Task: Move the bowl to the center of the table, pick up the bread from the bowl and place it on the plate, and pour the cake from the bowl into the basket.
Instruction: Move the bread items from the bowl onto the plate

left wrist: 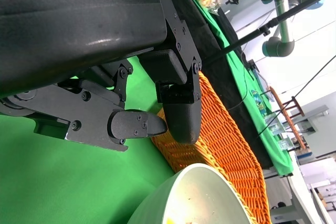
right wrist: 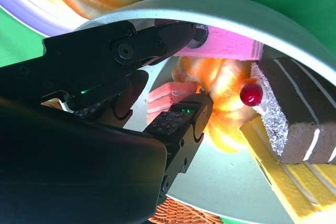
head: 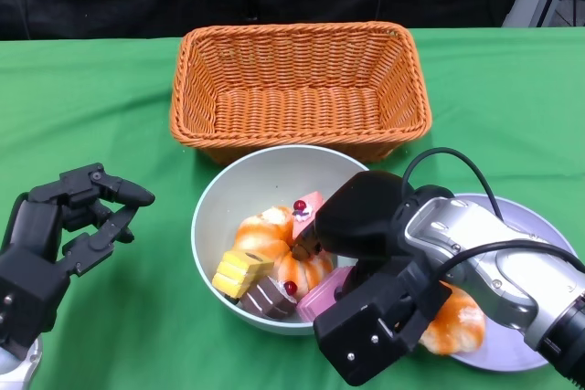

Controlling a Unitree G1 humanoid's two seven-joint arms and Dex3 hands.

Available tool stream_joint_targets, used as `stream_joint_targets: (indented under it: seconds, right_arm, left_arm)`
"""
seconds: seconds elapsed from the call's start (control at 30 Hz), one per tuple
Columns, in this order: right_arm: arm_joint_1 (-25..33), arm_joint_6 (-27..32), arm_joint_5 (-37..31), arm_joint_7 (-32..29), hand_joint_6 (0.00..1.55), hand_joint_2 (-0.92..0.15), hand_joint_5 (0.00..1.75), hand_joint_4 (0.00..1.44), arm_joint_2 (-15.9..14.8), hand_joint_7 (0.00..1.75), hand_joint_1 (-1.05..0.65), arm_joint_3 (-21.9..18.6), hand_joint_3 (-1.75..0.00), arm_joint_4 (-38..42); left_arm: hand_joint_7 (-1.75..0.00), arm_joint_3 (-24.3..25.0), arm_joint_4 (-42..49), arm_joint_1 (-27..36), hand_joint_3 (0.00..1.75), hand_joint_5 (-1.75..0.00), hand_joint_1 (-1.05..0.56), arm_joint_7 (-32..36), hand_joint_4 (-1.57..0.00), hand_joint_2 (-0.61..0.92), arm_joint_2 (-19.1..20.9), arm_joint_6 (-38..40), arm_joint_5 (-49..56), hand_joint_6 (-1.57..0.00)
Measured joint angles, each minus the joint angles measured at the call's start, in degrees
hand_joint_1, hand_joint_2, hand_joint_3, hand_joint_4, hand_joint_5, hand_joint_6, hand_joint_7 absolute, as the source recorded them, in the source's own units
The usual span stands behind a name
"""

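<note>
Head view: right hand (head: pixel 366 253) is reaching into the bowl (head: pixel 224 194), fingers apart around bread (head: pixel 274 244); it should close squarely before lifting toward the plate (head: pixel 535 226) beside the bowl.

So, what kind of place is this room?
Probably a robotics lab: the left wrist view shows a grey and blue robot arm behind the green cloth-covered table, where toy cakes fill a pale round bowl.

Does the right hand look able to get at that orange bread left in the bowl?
Probably yes: the right hand is already inside the bowl, its fingers beside the bread, nothing between.
</note>
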Motion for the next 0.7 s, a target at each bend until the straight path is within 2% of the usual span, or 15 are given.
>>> stream_joint_targets:
  seconds: [0.3, 0.7]
  right_arm:
    - [-1.1, 1.2, -1.6, 2.0, 0.65, -0.92, 0.0, 0.78, 0.3, 0.0, -0.66, 2.0, -0.14, 0.0]
    - [-2.5, 2.8, -2.9, 4.2, 0.75, -0.92, 0.03, 0.85, 1.0, 0.04, -0.7, 4.0, -0.13, 0.0]
  left_arm:
    - [-0.89, 0.0, 0.0, 0.0, 0.34, -1.37, -0.11, 0.0, -0.82, 0.92, 0.0, 0.0, 0.0, -0.89]
    - [-0.88, 0.0, 0.0, 0.0, 0.34, -1.38, -0.1, 0.0, -0.81, 0.92, 0.0, 0.0, 0.1, -0.89]
